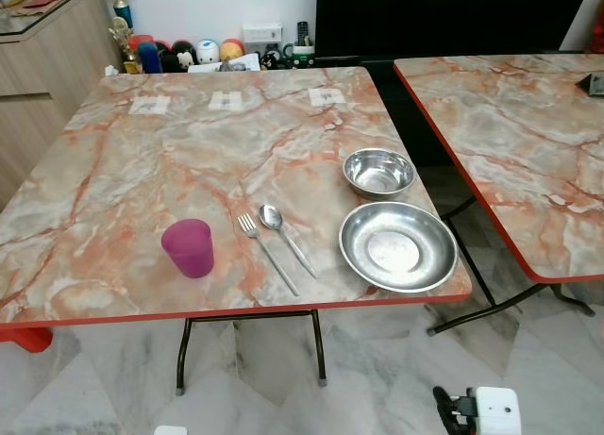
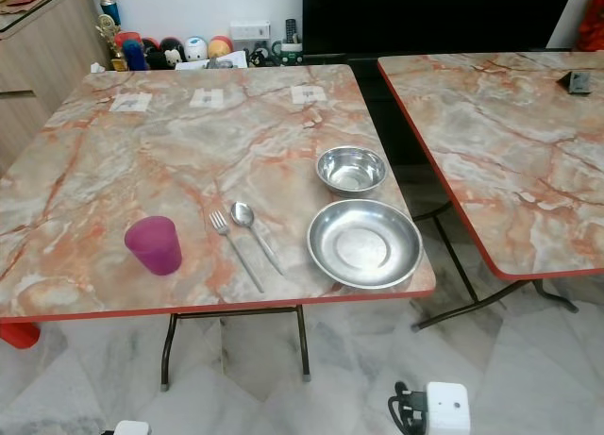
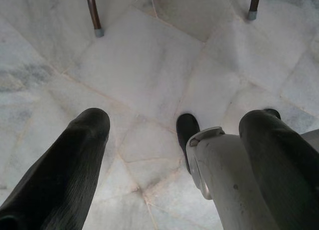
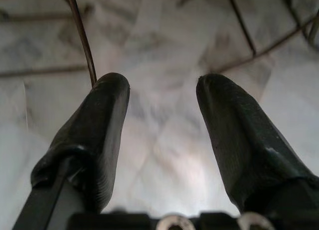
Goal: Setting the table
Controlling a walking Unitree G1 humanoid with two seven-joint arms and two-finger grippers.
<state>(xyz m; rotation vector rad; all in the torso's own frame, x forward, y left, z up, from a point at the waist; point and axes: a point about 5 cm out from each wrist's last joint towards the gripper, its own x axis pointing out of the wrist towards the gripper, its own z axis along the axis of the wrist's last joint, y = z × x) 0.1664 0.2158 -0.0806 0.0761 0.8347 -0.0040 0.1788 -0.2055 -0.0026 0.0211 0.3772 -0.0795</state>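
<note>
A place setting lies along the lower edge of the marble-patterned table (image 1: 170,161), which fills the centre and left of the left eye view. At lower right of that tabletop sits a wide steel plate (image 1: 397,245), shallow and shiny, close to the table's red-trimmed front edge; just above it in the frame, near but apart from it, stands a smaller steel bowl (image 1: 378,171). To the left of the plate lie a spoon (image 1: 286,237) and a fork (image 1: 265,252), side by side and nearly parallel, both angled with their heads toward the upper left and their handles toward the lower right. Further left, well apart from the cutlery, a purple cup (image 1: 188,247) stands upright. Three small paper labels (image 1: 226,101) lie in a row near the far edge of the table. A second table (image 1: 519,142) of the same pattern occupies the right of the frame, separated by a gap. At the upper left are a wooden cabinet (image 1: 47,58) and a cluster of colourful toys (image 1: 189,53) against the wall. Below, the floor (image 1: 396,378) is pale marble tile. The left gripper (image 3: 174,125) hangs over that floor with its black fingers spread wide, holding nothing; the right gripper (image 4: 162,98) likewise hangs low above the floor, fingers parted and empty.
</note>
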